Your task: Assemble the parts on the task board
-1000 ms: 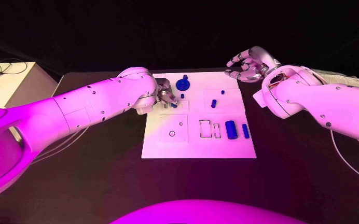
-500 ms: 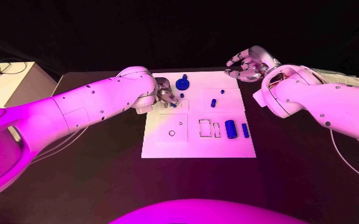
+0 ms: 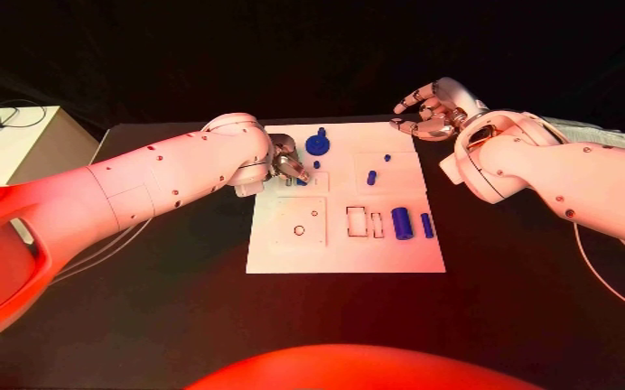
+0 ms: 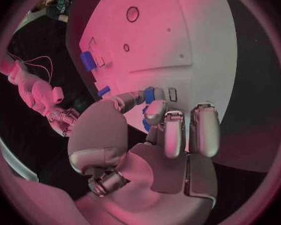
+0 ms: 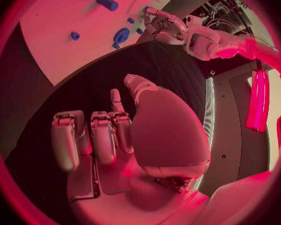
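On the near part of the white task board (image 3: 345, 259), which lies in the middle of the black table (image 3: 156, 318), two blue cylinders lie side by side toward the right edge, the thicker cylinder (image 3: 403, 225) just left of the thin cylinder (image 3: 427, 227), beside outlined rectangular recesses. Farther back, a small blue peg (image 3: 371, 178) lies near the board's middle, and a tiny blue stud (image 3: 387, 157) sits beyond it. At the board's left edge, the left robot hand (image 3: 289, 169) rests low over the surface with its fingers curled together, and the left wrist view shows a small blue part (image 4: 149, 95) pinched between thumb and fingertips just above the board. Just behind that robot hand, a blue round part (image 3: 318, 145) stands near the far edge. Past the board's far right corner, the right robot hand (image 3: 430, 115) hovers above the table, fingers curled loosely but apart, holding nothing.
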`<action>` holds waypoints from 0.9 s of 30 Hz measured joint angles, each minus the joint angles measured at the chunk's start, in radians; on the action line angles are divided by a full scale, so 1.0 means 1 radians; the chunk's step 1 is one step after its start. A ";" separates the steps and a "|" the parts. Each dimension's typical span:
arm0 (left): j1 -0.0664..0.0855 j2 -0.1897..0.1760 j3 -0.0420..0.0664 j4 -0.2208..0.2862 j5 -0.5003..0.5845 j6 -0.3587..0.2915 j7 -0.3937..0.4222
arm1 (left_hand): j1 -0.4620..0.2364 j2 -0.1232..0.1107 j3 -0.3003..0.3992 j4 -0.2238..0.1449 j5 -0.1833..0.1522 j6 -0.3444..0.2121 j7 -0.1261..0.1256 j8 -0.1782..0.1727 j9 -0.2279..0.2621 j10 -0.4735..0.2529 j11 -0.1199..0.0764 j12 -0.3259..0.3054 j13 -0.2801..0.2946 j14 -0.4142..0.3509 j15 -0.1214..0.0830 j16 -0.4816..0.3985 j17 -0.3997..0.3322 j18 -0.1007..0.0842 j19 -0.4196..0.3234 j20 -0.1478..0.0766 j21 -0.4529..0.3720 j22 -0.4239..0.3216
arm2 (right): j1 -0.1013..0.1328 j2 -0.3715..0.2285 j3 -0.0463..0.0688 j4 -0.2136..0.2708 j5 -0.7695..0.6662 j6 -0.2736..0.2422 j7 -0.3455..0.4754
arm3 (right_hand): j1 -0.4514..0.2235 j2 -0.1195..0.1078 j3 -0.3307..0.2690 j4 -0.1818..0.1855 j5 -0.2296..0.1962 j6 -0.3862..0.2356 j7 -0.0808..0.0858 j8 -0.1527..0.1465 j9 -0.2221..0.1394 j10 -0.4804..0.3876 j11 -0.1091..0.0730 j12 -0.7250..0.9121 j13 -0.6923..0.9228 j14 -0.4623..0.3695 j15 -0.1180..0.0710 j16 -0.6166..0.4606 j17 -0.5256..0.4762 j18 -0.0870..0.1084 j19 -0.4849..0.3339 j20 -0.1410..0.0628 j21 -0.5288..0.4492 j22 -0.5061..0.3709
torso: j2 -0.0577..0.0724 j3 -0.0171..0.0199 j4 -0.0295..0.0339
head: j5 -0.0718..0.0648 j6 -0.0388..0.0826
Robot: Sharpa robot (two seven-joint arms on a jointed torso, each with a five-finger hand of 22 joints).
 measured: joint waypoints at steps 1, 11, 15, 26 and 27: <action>0.000 0.000 0.000 0.000 0.000 0.001 0.000 | 0.000 0.000 0.000 0.000 0.000 0.000 0.000 0.000 0.000 0.000 0.000 0.000 0.000 0.000 0.000 0.000 0.000 0.000 0.000 0.000 0.000 0.000 | 0.000 0.000 0.000 0.000 0.000 0.000 0.000 | 0.000 0.000 0.000 0.000 0.000 0.000 0.000 0.000 0.000 0.000 0.000 0.000 0.000 0.000 0.000 0.000 0.000 0.000 0.000 0.000 0.000 0.000 | 0.000 0.0000 -0.0001 | 0.000 0.000; 0.001 0.005 0.000 -0.008 0.000 0.008 0.000 | 0.000 0.000 0.000 0.000 -0.003 0.003 -0.003 -0.003 0.000 0.000 0.000 0.000 0.000 0.000 0.000 0.000 0.000 0.000 0.000 0.000 0.000 0.000 | -0.001 0.001 0.000 -0.001 0.000 0.000 0.000 | 0.000 0.000 0.000 0.000 0.000 0.000 0.000 0.000 0.000 0.000 0.000 0.000 0.000 0.000 0.000 0.000 0.000 0.000 0.000 0.000 0.000 0.000 | -0.001 -0.0007 0.0003 | -0.001 0.000; 0.002 0.011 0.001 -0.015 0.000 0.012 0.000 | 0.000 0.000 0.000 0.000 -0.003 0.007 -0.007 -0.003 0.000 0.000 0.000 0.000 0.000 0.000 0.000 0.000 0.000 0.000 0.000 0.000 0.000 0.000 | -0.001 0.001 0.000 -0.001 0.000 0.000 0.000 | 0.000 0.000 0.000 0.000 0.000 0.000 0.000 0.000 0.000 0.000 0.000 0.000 0.000 0.000 0.000 0.000 0.000 0.000 0.000 0.000 0.000 0.000 | -0.001 -0.0007 0.0004 | -0.001 -0.001; 0.005 0.034 0.002 -0.046 -0.001 0.030 -0.002 | 0.000 0.000 -0.003 -0.003 -0.006 0.019 -0.018 -0.002 0.003 0.000 0.001 0.000 -0.001 0.000 0.000 0.000 0.000 0.000 0.000 0.000 0.000 0.000 | -0.001 0.000 0.000 -0.001 0.000 0.001 0.000 | 0.000 0.000 0.004 0.004 0.000 -0.003 0.003 0.005 0.005 0.000 0.000 0.000 0.000 0.000 0.000 0.000 0.000 0.000 0.000 0.000 0.000 0.000 | -0.002 -0.0007 0.0006 | 0.001 -0.003; 0.006 0.036 0.002 -0.050 -0.001 0.032 -0.002 | 0.000 0.000 -0.006 -0.006 -0.006 0.022 -0.018 -0.002 0.024 0.000 0.001 0.000 -0.002 0.000 0.000 0.000 0.000 0.000 0.000 0.000 0.000 0.000 | -0.001 0.000 0.000 0.000 0.000 0.001 0.000 | 0.000 0.000 0.004 0.004 0.000 -0.003 0.003 0.005 0.005 0.000 0.000 0.000 0.000 0.000 0.000 0.000 0.000 0.000 0.000 0.000 0.000 0.000 | -0.002 -0.0007 0.0007 | 0.001 -0.003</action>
